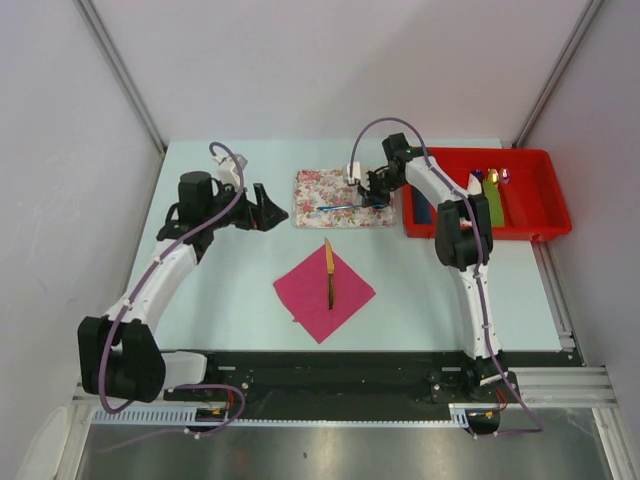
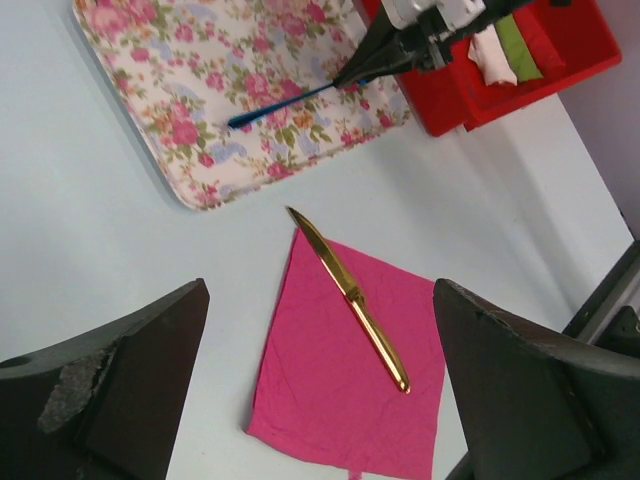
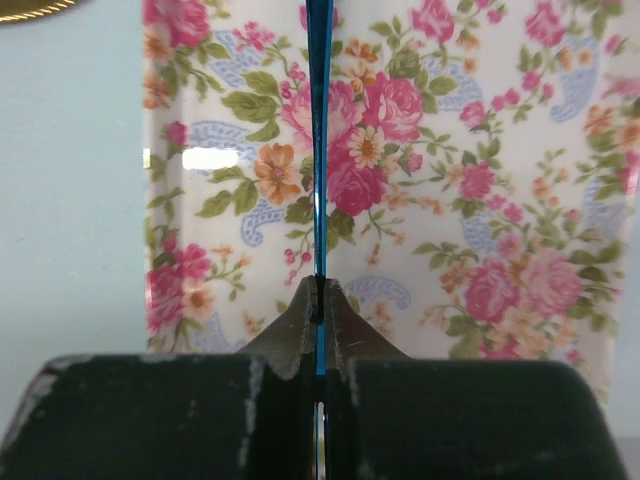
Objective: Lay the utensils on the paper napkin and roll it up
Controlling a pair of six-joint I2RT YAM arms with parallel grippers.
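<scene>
A magenta paper napkin [image 1: 324,291] [image 2: 350,370] lies mid-table as a diamond. A gold knife [image 1: 329,272] [image 2: 350,296] rests along it, its blade tip past the far corner. On the floral tray [image 1: 310,195] [image 2: 160,90] [image 3: 480,180] lies the blue fork [image 1: 338,207] [image 2: 290,101] [image 3: 319,140]. My right gripper [image 1: 366,194] [image 3: 320,290] is shut on the fork's right end, its fingers pressed against the thin blue handle. My left gripper [image 1: 268,208] hovers left of the tray, open, its fingers [image 2: 120,380] standing wide apart with nothing between them.
A red bin [image 1: 540,205] [image 2: 560,60] stands at the back right, holding blue, white and green rolled bundles [image 1: 493,195]. The bin's left wall is close beside the right arm. Pale table surface surrounds the napkin.
</scene>
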